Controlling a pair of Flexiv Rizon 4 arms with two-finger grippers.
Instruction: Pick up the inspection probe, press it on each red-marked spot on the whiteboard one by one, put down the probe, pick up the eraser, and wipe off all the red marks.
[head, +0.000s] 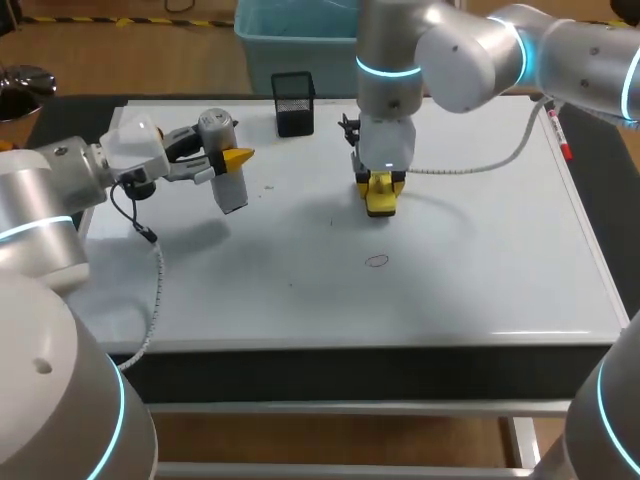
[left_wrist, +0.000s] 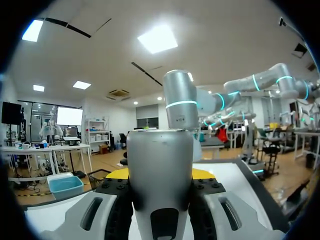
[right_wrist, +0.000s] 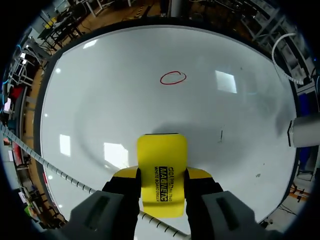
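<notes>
Right wrist view: my right gripper (right_wrist: 161, 176) clamps the eraser (right_wrist: 161, 157), my left gripper (head: 238, 158) the probe (head: 230, 190), and a tilted swipe could skim the red circle (right_wrist: 173, 78), leaving ink.

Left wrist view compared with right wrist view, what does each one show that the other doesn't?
Only the left wrist view: the left pincer shut on the grey probe, the right arm upright ahead. Only the right wrist view: the right pincer shut on the yellow eraser, a red circle ahead of it. Both: the whiteboard; a grey end at its side in the right wrist view may be the probe.
</notes>
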